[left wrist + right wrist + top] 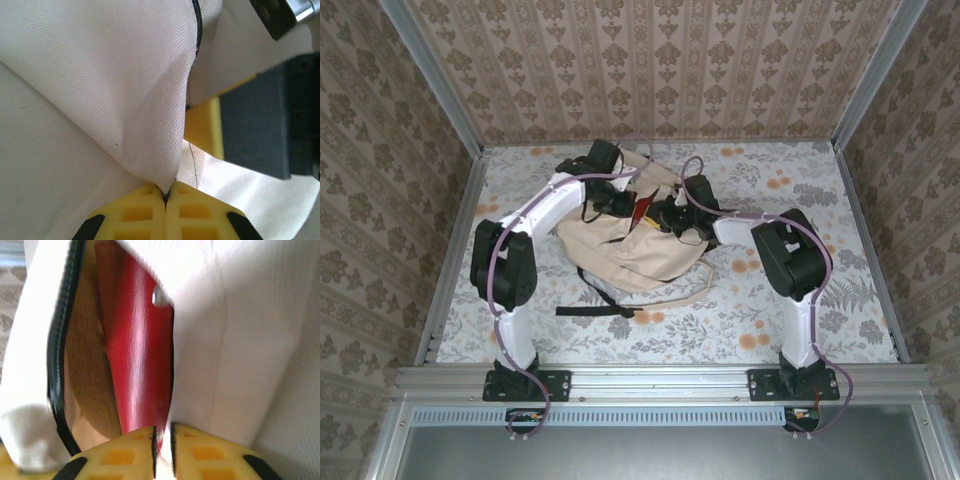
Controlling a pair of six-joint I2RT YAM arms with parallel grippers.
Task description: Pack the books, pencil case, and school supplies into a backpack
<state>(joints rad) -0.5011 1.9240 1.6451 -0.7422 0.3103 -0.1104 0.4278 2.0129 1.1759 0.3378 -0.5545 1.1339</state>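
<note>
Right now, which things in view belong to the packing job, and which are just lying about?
Job: backpack; red school supply; tan item inside, maybe the pencil case; left gripper; right gripper.
Not the job: floral table cover; wallpapered walls.

Floral-print worktop (820, 190), orange and grey-green pattern. Cream backpack (625, 255) lies at centre, directly on it. Its black strap (595, 311) trails toward the near edge.

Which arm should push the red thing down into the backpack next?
Probably the right arm. Its jaws are slightly open near the flat red item right at the backpack opening. The left arm is busy: its jaws are shut on the backpack's cream fabric.
</note>
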